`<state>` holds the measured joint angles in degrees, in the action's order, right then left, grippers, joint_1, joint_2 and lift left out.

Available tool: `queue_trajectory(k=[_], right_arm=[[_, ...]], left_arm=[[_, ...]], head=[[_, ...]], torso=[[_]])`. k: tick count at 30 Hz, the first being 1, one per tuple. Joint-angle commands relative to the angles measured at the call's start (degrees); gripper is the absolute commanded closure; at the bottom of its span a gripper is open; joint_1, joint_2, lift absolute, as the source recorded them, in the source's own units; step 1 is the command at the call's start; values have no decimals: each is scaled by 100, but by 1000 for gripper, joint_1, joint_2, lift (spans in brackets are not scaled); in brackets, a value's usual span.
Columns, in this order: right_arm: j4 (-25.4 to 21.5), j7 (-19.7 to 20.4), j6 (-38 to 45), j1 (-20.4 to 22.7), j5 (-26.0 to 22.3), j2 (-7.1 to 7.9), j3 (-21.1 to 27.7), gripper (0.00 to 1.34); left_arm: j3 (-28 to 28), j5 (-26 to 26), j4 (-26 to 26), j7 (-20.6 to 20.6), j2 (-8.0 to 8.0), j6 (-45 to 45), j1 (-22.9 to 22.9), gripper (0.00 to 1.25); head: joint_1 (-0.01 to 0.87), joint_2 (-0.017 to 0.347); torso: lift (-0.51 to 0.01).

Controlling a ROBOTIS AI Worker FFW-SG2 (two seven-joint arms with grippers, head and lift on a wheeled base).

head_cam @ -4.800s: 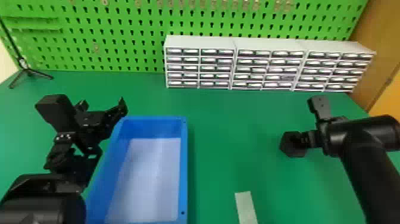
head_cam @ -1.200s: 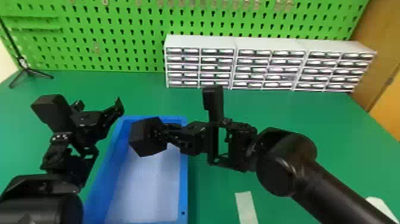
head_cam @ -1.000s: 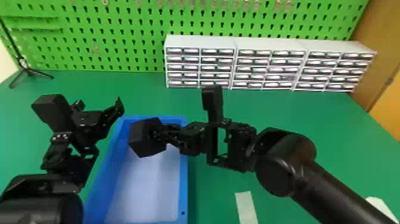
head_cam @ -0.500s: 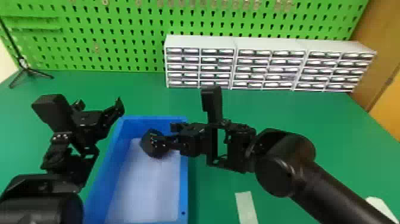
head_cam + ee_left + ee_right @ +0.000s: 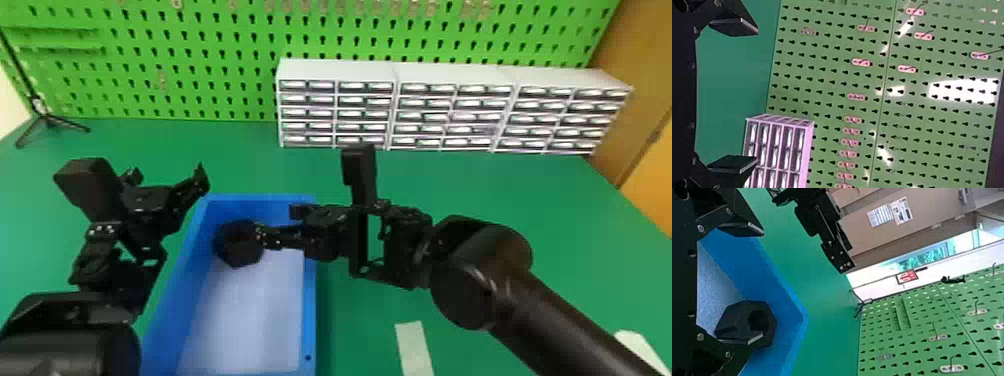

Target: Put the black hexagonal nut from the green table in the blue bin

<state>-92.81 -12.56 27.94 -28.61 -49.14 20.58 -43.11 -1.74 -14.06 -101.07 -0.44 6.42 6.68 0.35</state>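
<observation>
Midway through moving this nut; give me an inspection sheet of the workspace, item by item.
Surface: green table, blue bin standing on it.
Job's things: black nut inside the bin, near its far end.
Clutter: white strip right of the bin; pale object farther right.
Grippers: left gripper left of the bin, fingers apart; right gripper at the nut, fingers apart, contact unclear.
Cables: nothing seen.
Surroundings: drawer units, pegboard behind; tripod far left.
</observation>
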Motion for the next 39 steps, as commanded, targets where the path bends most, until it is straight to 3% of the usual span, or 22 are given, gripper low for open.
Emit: queue_trajectory(k=[1,11,24,39], right_arm=[[-18,-1,36,128,194,-62,206,360],[-238,-1,264,664,1249,-203,1296,358],[-308,52,677,1552,1996,-880,3528,354],[-624,52,686,1939,2682,-1135,4979,351]], left_arm=[[-11,0,0,-9,0,0,17,131],[-19,0,0,0,0,9,35,131],[-28,26,0,9,0,35,26,131],[-28,35,0,26,0,44,26,131]], head=[[692,8],[692,8],[692,8],[692,8]], torso=[[-97],[-97],[-97],[-97]])
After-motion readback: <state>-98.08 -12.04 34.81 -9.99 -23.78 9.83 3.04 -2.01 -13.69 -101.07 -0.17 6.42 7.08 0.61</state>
